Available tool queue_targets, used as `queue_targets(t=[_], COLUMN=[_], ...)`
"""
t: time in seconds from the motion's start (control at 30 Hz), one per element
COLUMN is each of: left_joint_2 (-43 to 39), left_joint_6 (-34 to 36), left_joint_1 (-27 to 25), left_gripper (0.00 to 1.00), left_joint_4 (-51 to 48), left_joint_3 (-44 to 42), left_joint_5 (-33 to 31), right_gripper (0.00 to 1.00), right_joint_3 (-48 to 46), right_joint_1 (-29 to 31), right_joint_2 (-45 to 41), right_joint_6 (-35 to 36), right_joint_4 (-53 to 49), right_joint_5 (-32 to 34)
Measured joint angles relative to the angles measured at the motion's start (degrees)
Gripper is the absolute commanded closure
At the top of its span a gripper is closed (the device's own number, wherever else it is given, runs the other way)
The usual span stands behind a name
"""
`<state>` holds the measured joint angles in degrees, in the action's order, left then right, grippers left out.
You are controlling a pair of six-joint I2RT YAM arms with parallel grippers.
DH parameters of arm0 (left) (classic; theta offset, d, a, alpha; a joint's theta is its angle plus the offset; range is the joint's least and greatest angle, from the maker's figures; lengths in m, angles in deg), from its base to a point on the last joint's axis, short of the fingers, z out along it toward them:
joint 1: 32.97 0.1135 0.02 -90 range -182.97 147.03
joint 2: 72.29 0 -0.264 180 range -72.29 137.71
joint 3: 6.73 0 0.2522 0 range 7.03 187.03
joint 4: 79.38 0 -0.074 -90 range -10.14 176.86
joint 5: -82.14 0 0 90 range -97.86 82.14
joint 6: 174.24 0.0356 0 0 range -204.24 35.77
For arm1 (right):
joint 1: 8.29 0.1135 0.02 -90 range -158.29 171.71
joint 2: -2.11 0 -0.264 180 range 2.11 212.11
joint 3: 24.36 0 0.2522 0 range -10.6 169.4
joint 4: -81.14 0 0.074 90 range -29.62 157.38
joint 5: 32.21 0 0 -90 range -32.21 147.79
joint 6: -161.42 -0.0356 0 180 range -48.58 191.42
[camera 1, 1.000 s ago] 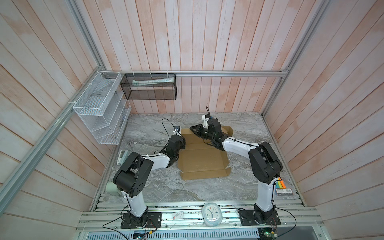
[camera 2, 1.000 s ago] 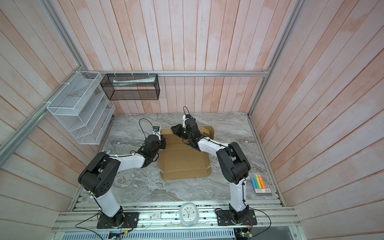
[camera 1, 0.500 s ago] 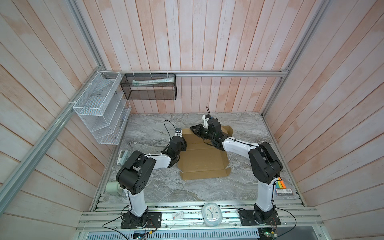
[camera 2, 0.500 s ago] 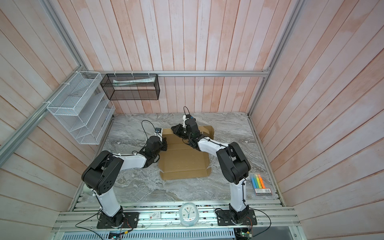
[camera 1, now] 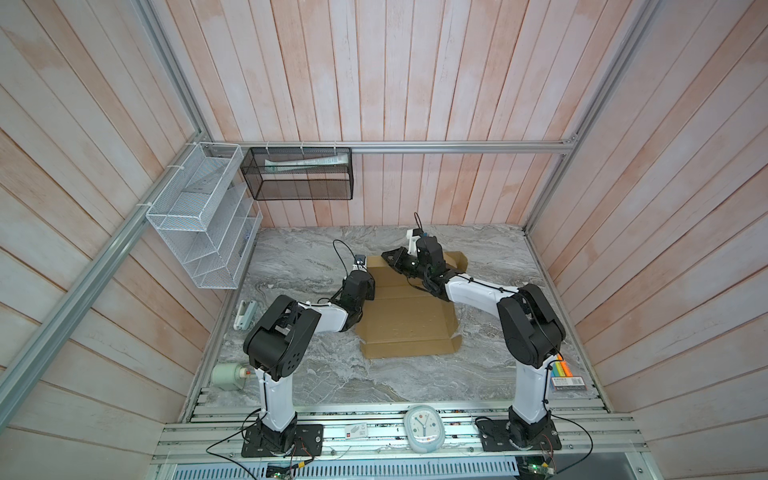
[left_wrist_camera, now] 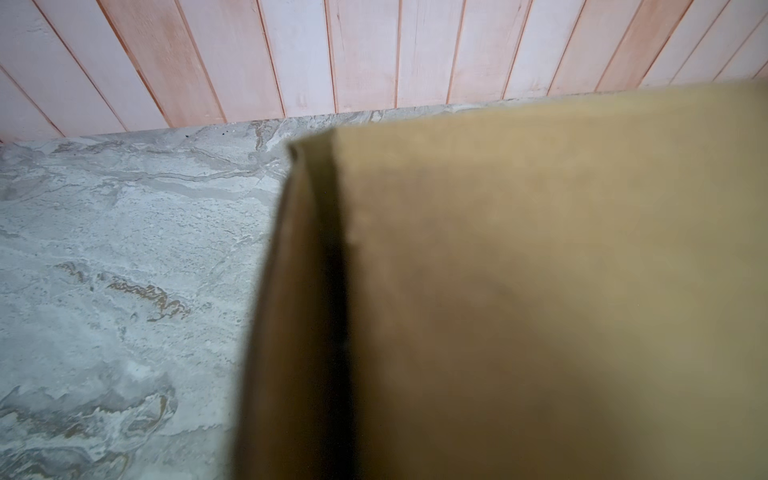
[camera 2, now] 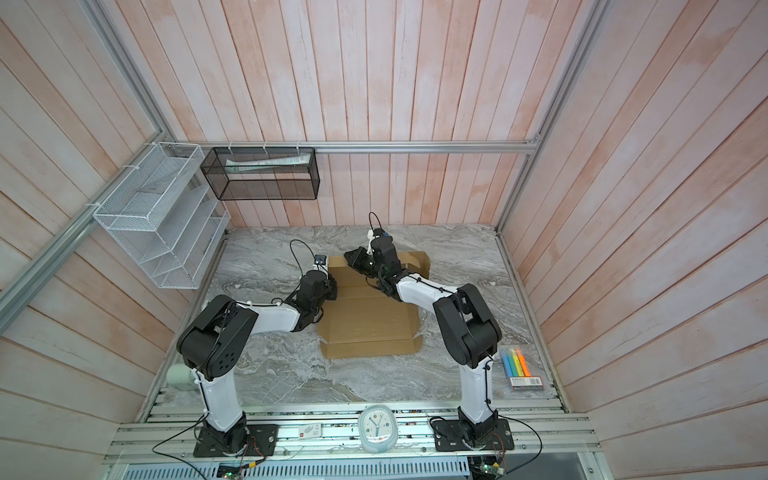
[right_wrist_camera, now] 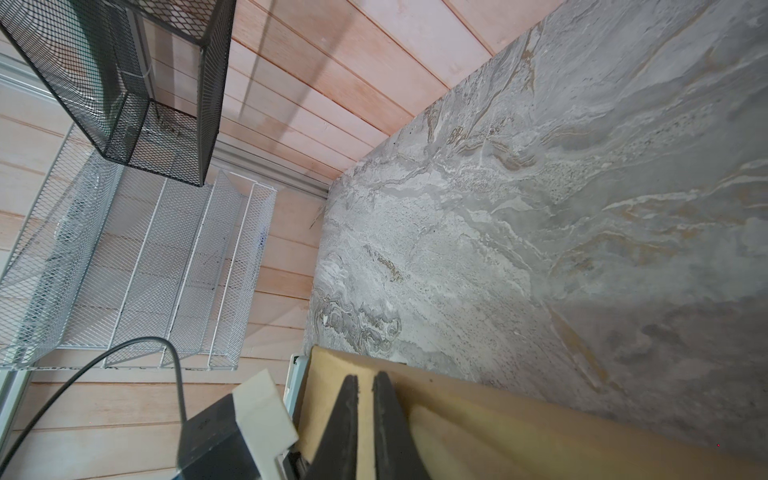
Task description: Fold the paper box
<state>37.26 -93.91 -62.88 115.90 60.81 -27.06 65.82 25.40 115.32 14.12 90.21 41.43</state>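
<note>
The paper box (camera 1: 407, 324) (camera 2: 370, 328) is a brown cardboard blank lying mostly flat in the middle of the marble table (camera 1: 299, 266). My left gripper (camera 1: 368, 286) (camera 2: 332, 286) sits low at its left edge. In the left wrist view a raised flap of the paper box (left_wrist_camera: 540, 270) fills much of the picture and hides the fingers. My right gripper (camera 1: 388, 258) (camera 2: 351, 254) lies on its side at the box's far left corner. In the right wrist view this gripper (right_wrist_camera: 366, 377) is shut, its dark fingers (right_wrist_camera: 347, 415) resting against the face of the paper box (right_wrist_camera: 519, 424).
A white wire rack (camera 1: 203, 232) and a black mesh basket (camera 1: 299, 174) hang on the walls at the back left. A highlighter pack (camera 2: 521, 368) lies at the front right, a clock (camera 1: 424, 424) on the front rail, and a small white object (camera 1: 245, 313) by the left edge.
My left arm has swung in, and its gripper has shifted slightly to the right, onto the box's left edge. The right arm has not moved.
</note>
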Motion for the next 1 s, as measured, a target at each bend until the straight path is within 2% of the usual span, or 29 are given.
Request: queue_targets(t=[0.37, 0.77, 1.0], left_joint_2=[0.4, 0.5, 0.5], left_joint_6=[0.0, 0.4, 0.2], left_joint_1=[-0.5, -1.2, -1.3], left_gripper=[1.0, 1.0, 0.82], left_joint_4=[-1.2, -1.8, -1.8], left_joint_3=[0.9, 1.1, 1.0], left_joint_5=[-2.5, -4.1, -4.1], right_gripper=[0.88, 0.88, 0.88], right_joint_3=[0.0, 0.0, 0.0], right_joint_1=[-0.1, -0.1, -0.1], right_joint_2=[0.1, 0.2, 0.2], right_joint_6=[-0.2, -1.0, -1.3], right_joint_4=[0.1, 0.3, 0.4], right_joint_5=[0.1, 0.1, 0.1])
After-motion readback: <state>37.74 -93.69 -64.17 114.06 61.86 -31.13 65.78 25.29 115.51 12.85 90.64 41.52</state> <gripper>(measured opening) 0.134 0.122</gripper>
